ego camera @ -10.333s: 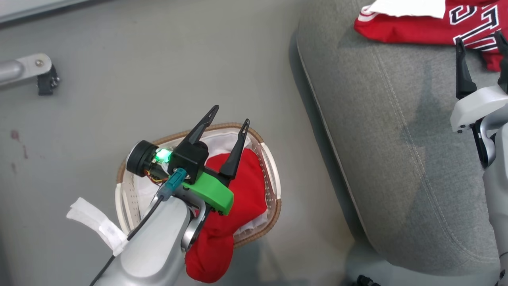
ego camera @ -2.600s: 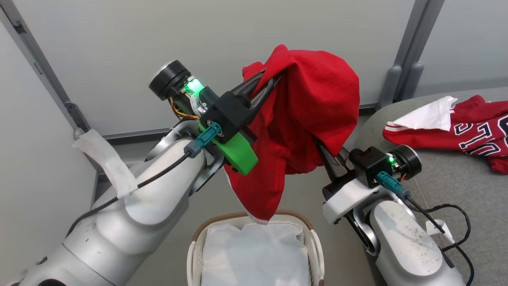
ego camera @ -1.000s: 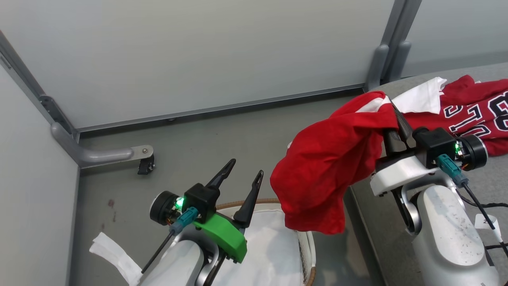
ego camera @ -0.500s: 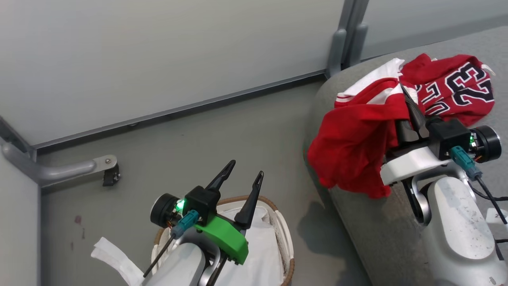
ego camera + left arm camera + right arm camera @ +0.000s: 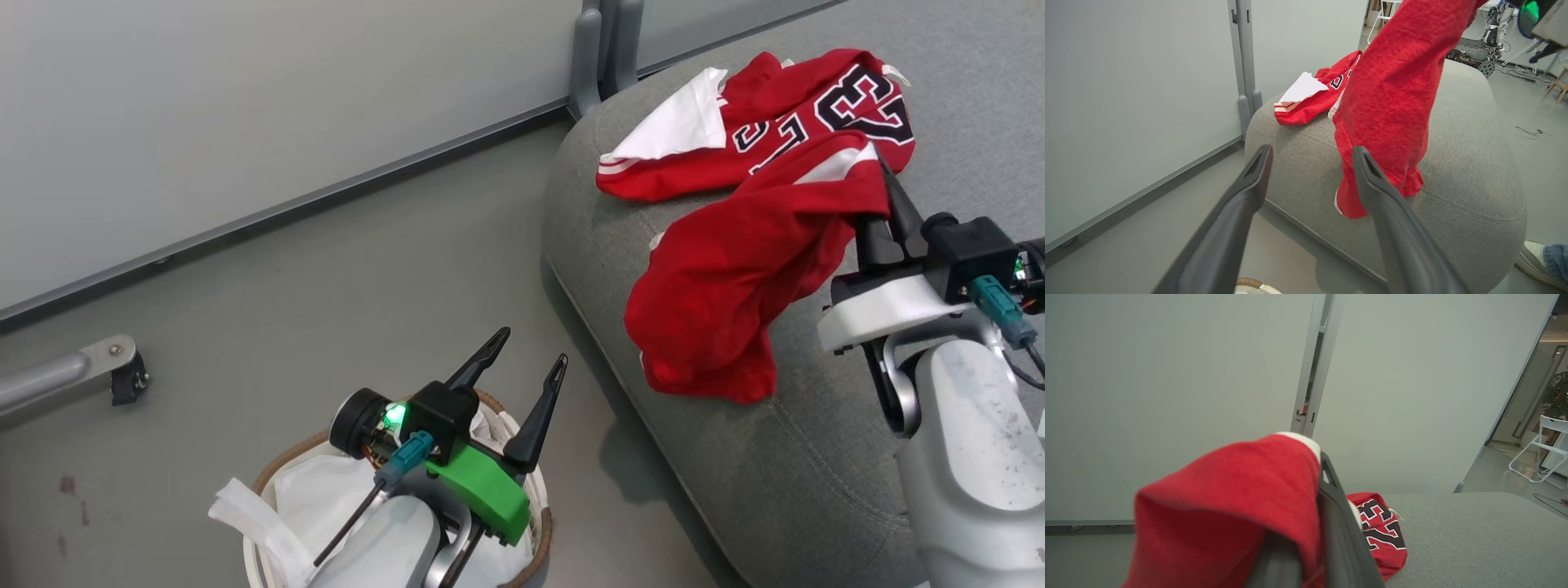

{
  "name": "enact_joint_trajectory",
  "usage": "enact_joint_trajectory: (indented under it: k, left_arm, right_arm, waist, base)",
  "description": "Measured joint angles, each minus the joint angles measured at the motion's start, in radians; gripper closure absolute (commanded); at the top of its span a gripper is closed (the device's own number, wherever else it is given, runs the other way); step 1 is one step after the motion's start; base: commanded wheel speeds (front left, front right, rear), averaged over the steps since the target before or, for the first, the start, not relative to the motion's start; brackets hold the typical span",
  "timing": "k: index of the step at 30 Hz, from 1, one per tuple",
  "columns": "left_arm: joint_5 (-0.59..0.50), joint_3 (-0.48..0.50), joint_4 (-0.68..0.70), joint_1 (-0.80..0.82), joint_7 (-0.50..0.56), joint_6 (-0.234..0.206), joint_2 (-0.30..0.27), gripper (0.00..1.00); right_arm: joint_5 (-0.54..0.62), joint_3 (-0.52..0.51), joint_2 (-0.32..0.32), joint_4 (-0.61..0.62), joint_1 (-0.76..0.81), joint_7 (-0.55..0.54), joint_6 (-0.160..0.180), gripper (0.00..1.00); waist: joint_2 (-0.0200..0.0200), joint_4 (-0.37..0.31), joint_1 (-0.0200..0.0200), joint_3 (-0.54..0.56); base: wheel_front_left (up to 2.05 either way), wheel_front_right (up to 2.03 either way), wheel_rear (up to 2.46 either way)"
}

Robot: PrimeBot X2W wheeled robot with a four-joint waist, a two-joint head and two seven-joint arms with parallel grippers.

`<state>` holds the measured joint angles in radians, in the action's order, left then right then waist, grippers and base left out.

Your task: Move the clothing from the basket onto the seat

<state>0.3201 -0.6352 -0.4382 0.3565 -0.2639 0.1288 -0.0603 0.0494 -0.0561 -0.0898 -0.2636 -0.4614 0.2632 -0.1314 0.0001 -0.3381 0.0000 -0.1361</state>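
The crumpled red garment point(image 5: 727, 302) hangs from the right end effector point(image 5: 882, 175), which is clamped on its white-trimmed edge. Its lower folds hang above the rounded grey woven seat point(image 5: 816, 457), just beside the lettered jersey point(image 5: 784, 122). The left end effector point(image 5: 531, 347) holds its tapered fingers apart above the woven-rimmed basket point(image 5: 282, 464).

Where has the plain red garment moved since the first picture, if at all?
Yes: the garment left the basket and is now over the sofa, beside the jersey.
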Motion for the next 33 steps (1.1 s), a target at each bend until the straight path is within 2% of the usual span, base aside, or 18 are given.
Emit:
enact_joint_trajectory:
  k: [7, 12, 16, 21, 26, 33]
  left_arm:
    - [-0.006, -0.006, 0.012, 0.033, 0.0, 0.0, -0.019, 0.0]
    - [-0.016, -0.002, 0.021, 0.064, 0.0, 0.0, -0.029, 0.0]
    - [-0.028, 0.004, 0.031, 0.098, 0.0, 0.0, -0.035, 0.0]
    - [-0.051, 0.01, 0.046, 0.148, 0.0, 0.0, -0.046, 0.0]
    - [-0.075, 0.022, 0.058, 0.19, 0.0, 0.0, -0.056, 0.0]
    - [-0.089, 0.039, 0.067, 0.211, 0.0, 0.0, -0.069, 0.0]
  right_arm:
    - [0.006, -0.037, -0.076, -0.017, -0.154, 0.0, 0.0, 1.0]
    - [0.014, -0.079, -0.184, -0.053, -0.361, 0.0, 0.0, 1.0]
    - [0.002, -0.104, -0.256, -0.129, -0.511, 0.0, 0.0, 1.0]
    - [0.026, -0.124, -0.332, -0.251, -0.621, 0.0, 0.0, 1.0]
    - [0.051, -0.161, -0.336, -0.341, -0.645, 0.0, 0.0, 1.0]
    - [0.091, -0.202, -0.256, -0.426, -0.549, 0.0, 0.0, 1.0]
  waist:
    - [0.0, 0.006, 0.0, -0.071]
    - [0.0, 0.029, 0.0, -0.132]
    - [0.0, 0.053, 0.0, -0.188]
    - [0.0, 0.083, 0.0, -0.269]
    - [0.0, 0.113, 0.0001, -0.36]
    - [0.0, 0.144, 0.0001, -0.472]
  base:
    - [0.0, 0.0, 0.0]
    - [0.0, 0.0, 0.0]
    - [0.0, 0.0, 0.0]
    - [0.0, 0.0, 0.0]
    - [0.0, 0.0, 0.0]
    - [0.0, 0.0, 0.0]
